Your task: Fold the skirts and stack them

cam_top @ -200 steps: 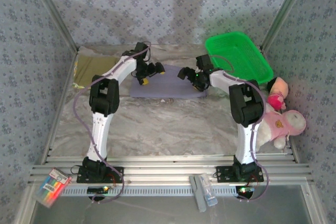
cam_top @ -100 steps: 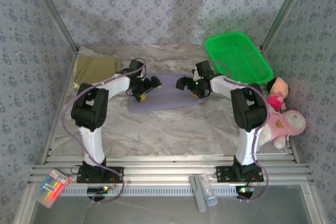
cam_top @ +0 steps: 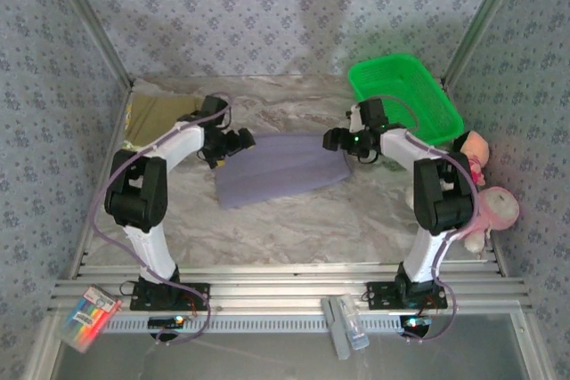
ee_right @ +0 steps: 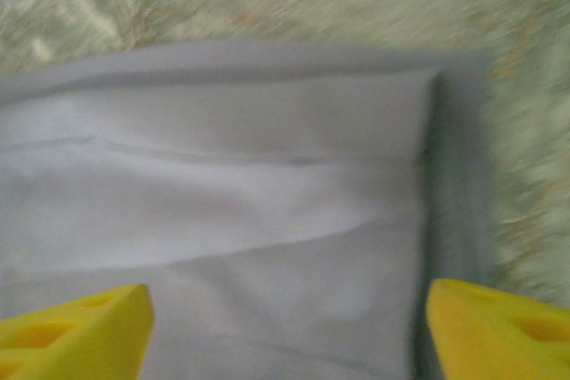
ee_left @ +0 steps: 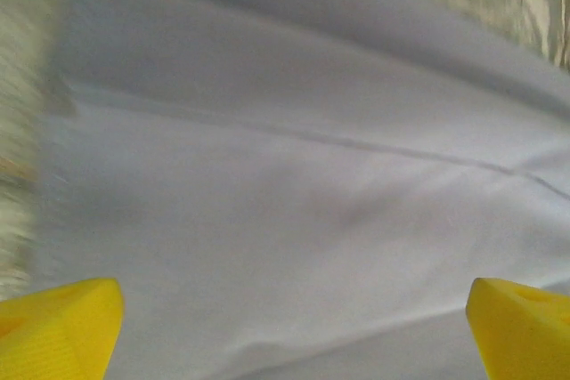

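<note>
A plain grey-lavender skirt lies folded flat in the middle of the marble table. My left gripper hovers at its left end, open. In the left wrist view the skirt spreads under the open left gripper, whose yellow fingertips sit far apart. My right gripper is at the skirt's right end, open. The right wrist view has the skirt's folded corner below the right gripper, nothing pinched. An olive-khaki skirt lies at the far left.
A green plastic basket stands at the back right. Pink plush toys sit by the right wall. A marker pack and a small bottle rest on the front rail. Patterned walls close in the table.
Both grippers have moved a little further apart, staying near the skirt's left and right ends. The skirt now lies nearer the front and uncovered.
</note>
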